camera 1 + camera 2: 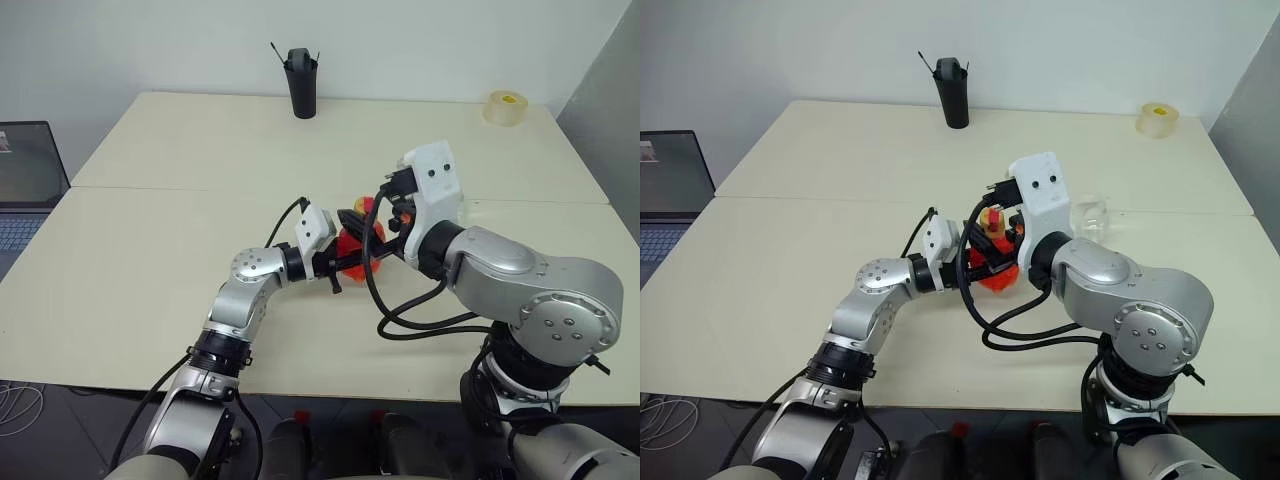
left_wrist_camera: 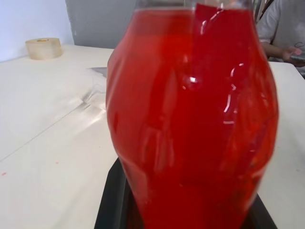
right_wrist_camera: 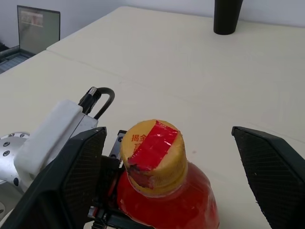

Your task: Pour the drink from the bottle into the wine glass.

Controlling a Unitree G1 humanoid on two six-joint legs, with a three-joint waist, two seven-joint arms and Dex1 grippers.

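**Cap not off yet, bottle held steady for it**

The bottle (image 3: 157, 191) is clamped by the left gripper (image 1: 975, 268) just above the table (image 1: 150, 250), upright, full of the red drink (image 2: 190, 124). It looks like it's being braced so the cap (image 3: 153, 150) can be twisted. The right gripper (image 3: 167, 157) is spread wide, one finger either side of the cap, nothing grasped. The wine glass (image 1: 1092, 215) is parked behind the right arm, well apart, so pouring seems a way off.
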